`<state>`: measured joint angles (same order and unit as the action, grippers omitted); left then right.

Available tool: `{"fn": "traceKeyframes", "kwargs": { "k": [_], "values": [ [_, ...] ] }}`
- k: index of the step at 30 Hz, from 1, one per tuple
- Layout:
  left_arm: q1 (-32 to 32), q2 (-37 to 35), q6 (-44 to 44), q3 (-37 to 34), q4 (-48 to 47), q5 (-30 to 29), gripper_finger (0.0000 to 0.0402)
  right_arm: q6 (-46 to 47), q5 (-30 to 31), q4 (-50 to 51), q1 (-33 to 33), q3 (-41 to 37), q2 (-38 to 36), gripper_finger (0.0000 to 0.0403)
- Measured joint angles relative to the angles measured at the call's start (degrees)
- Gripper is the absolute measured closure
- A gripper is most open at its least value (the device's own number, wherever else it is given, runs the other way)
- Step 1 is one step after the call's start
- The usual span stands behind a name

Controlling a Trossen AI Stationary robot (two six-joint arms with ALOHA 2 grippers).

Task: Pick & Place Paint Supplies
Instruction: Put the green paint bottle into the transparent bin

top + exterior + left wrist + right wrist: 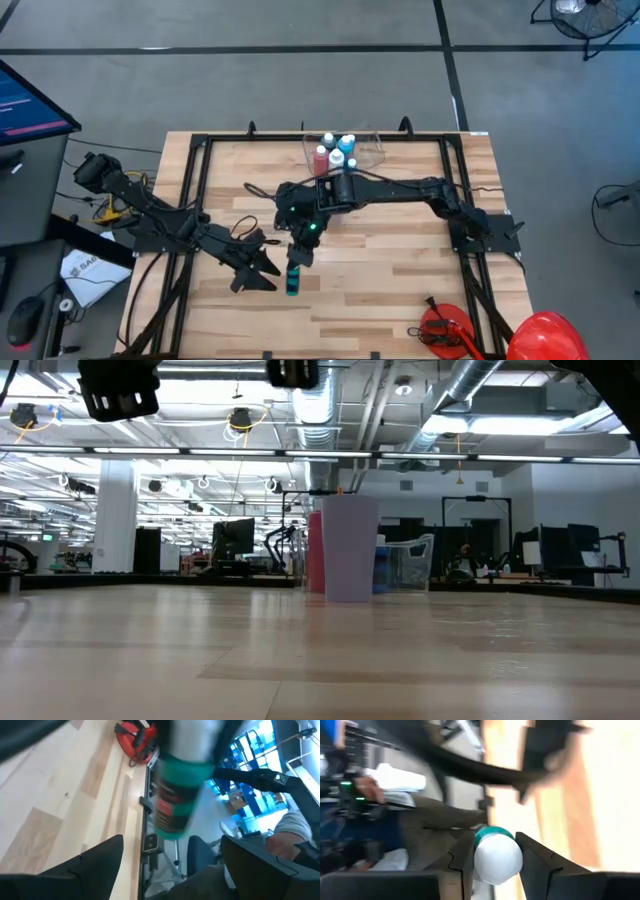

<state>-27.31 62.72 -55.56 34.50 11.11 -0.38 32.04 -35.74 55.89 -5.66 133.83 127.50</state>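
While right gripper [495, 857] clamps teal white-capped paint bottle [293, 279], left gripper [262, 268] gapes wide, empty; several bottles already in clear plastic tub [372, 150].

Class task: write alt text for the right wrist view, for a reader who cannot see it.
The right gripper is closed around the white cap of a teal paint bottle, one dark finger on each side. Beyond it, blurred, the left gripper reaches across the light wooden table, and a person sits past the table's edge.
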Motion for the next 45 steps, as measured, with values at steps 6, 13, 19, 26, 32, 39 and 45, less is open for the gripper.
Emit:
{"fn": "traceKeyframes", "kwargs": {
  "k": [6, 13, 19, 26, 32, 39, 45],
  "values": [
    [-0.17, 0.00, 0.65, 0.00, -0.24, -1.16, 0.0084, -3.17, 4.32, 8.61, 2.70, 0.04, -1.87, 0.0294],
    [-0.17, 0.00, 1.38, 0.00, -0.24, -1.16, 0.0093, -5.50, 7.60, 14.52, 7.09, -0.06, -4.89, 0.0294],
    [-0.20, 0.00, 1.87, 0.00, -0.67, -1.16, 0.0093, -7.11, 11.43, 16.93, 12.05, 0.06, -7.92, 0.0294],
    [-0.18, 0.00, 4.28, 0.00, -1.16, -1.25, 0.0093, -9.52, 19.50, 23.17, 18.99, 0.05, -11.86, 0.0294],
    [-0.20, 0.00, 5.39, 0.00, -2.42, -1.44, 0.0093, -10.55, 27.83, 26.69, 25.41, -0.07, -14.82, 0.0294],
    [0.07, 0.02, 5.74, 0.00, -3.11, -3.78, 0.0094, -14.87, 34.12, 30.18, 32.46, -0.02, -16.35, 0.0294],
    [1.98, 0.00, 5.03, 0.00, -3.06, -5.62, 0.0094, -20.43, 36.87, 31.92, 38.49, -0.08, -16.34, 0.0294]
  ]
}}
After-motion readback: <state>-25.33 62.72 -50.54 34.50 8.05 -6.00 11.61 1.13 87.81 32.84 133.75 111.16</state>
